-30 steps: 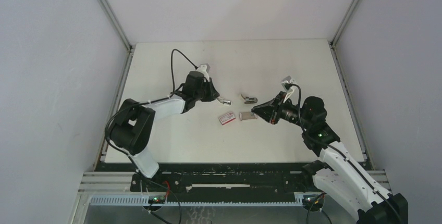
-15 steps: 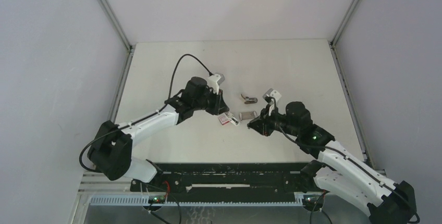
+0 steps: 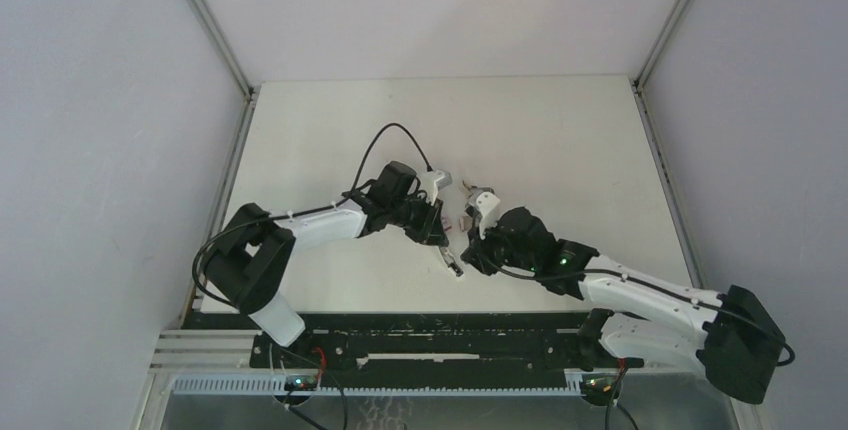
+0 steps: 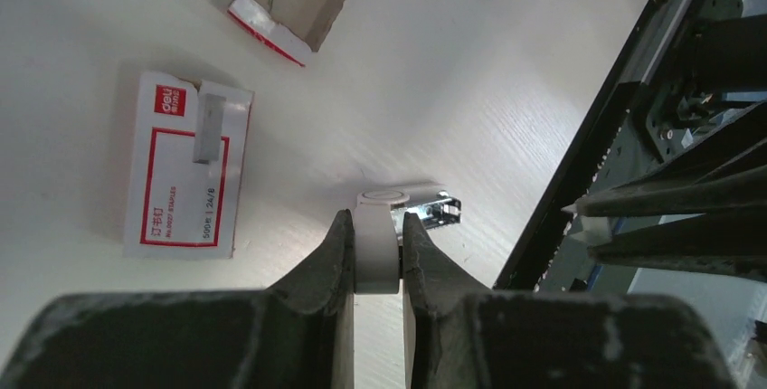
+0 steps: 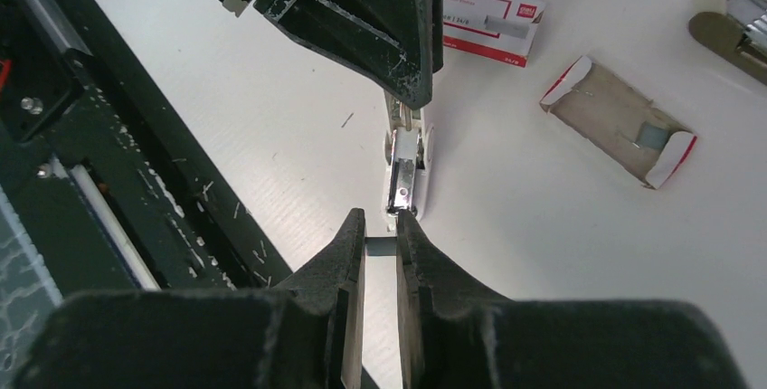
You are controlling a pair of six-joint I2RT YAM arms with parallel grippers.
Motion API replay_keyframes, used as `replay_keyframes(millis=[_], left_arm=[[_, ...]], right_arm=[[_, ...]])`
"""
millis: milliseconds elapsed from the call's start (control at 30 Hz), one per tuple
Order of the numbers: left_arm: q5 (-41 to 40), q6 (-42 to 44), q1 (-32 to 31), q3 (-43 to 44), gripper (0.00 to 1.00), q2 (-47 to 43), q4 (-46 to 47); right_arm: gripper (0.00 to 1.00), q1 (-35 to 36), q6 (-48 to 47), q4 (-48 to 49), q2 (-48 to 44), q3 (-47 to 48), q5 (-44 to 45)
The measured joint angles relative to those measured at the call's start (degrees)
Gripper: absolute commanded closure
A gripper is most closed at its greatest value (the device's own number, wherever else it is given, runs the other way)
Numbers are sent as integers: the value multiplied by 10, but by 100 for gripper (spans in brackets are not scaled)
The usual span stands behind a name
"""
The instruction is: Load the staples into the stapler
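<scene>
My left gripper (image 4: 375,222) is shut on the stapler (image 4: 377,244), a tiny white body with its shiny metal channel (image 4: 427,211) sticking out towards the table's front edge. In the right wrist view the stapler (image 5: 404,154) hangs from the left fingers (image 5: 380,27), low over the table. My right gripper (image 5: 380,222) is shut on the staples (image 5: 380,246), a thin grey strip held a little short of the open end of the channel. In the top view both grippers (image 3: 438,235) (image 3: 466,258) nearly meet at the stapler (image 3: 453,260).
A red-and-white staple box (image 4: 185,176) lies flat with a short grey staple piece (image 4: 210,127) on it. Its cardboard inner tray (image 5: 620,122) lies nearby, and a small tan and metal object (image 5: 731,32) beyond it. The black front rail (image 5: 108,181) is close.
Both arms have swung inward and towards the front. The left gripper has carried the stapler from the middle of the table towards the front, and the right gripper has come near the stapler's end.
</scene>
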Motion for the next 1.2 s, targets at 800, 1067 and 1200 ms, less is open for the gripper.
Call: replay_keyframes(millis=[800, 1067, 1200], left_arm=[[36, 33, 2, 1, 100, 20, 19], [37, 34, 2, 1, 100, 20, 20], [37, 34, 2, 1, 100, 20, 20]], right_arm=[[88, 27, -2, 107, 162, 0, 33], [88, 27, -2, 110, 183, 0, 32], [88, 28, -2, 110, 191, 4, 29]])
